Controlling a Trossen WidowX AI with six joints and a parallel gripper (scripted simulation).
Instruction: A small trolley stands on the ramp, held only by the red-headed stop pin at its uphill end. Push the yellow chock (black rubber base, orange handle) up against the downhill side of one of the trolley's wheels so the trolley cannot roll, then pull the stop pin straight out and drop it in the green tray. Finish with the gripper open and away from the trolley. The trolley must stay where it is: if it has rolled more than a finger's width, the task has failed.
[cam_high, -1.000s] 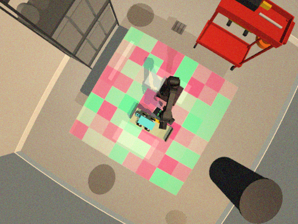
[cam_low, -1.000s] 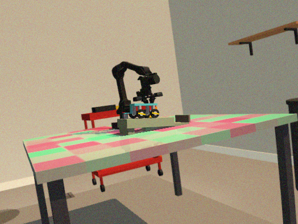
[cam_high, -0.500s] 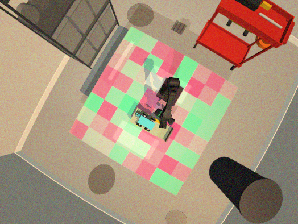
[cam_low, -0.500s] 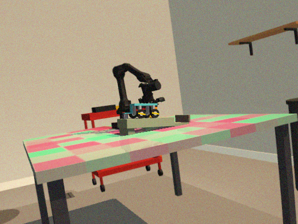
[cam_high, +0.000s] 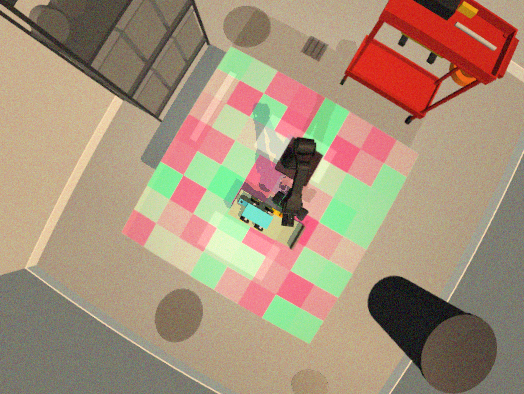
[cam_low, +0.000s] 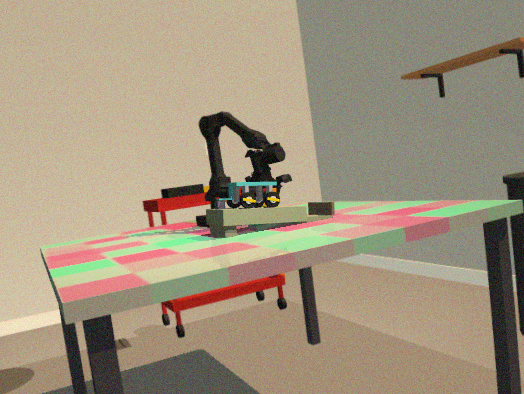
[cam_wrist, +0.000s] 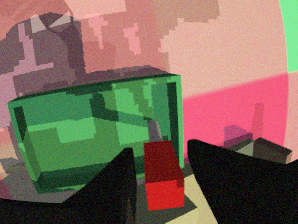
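The gripper (cam_wrist: 160, 147) is open, its black fingers apart with a narrow gap on either side of the red head of the stop pin (cam_wrist: 164, 172). The pin lies loose between them, its grey shank reaching over the green tray (cam_wrist: 55, 107) in the wrist view. Whether the pin touches the tray cannot be told. The cyan trolley (cam_high: 256, 215) (cam_low: 255, 184) stands on the pale ramp (cam_high: 279, 230) (cam_low: 280, 216). The yellow chock (cam_high: 276, 213) shows beside the trolley's downhill end, partly hidden by the arm; its contact with a wheel cannot be seen.
A dark end block (cam_high: 297, 235) (cam_low: 321, 208) stands at the ramp's downhill end. The arm (cam_high: 298, 187) (cam_low: 243, 134) reaches over the downhill part of the ramp, close to the trolley. A red cart (cam_high: 392, 75) stands beyond the chequered table (cam_high: 225, 250).
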